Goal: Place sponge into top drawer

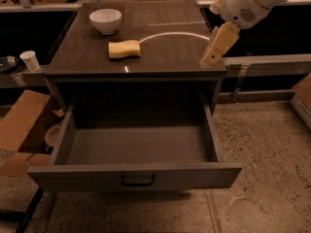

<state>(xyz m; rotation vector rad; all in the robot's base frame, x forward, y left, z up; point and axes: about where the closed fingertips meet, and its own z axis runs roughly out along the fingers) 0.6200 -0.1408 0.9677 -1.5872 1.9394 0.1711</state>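
The pale-yellow sponge (124, 49) lies on the dark table top (165, 52), just in front of and to the right of the white bowl (106, 21). The top drawer (136, 152) is pulled wide open below the table, its inside bare, its front panel carrying a small dark bar handle (138, 180). My gripper (214, 58) hangs from the white arm over the table's right front corner, well to the right of the sponge and not touching it.
A white paper cup (30, 60) stands on a ledge at the left. Cardboard boxes (22, 127) sit on the floor left of the drawer. A pale curved streak (170, 34) crosses the table top. Speckled floor lies to the right.
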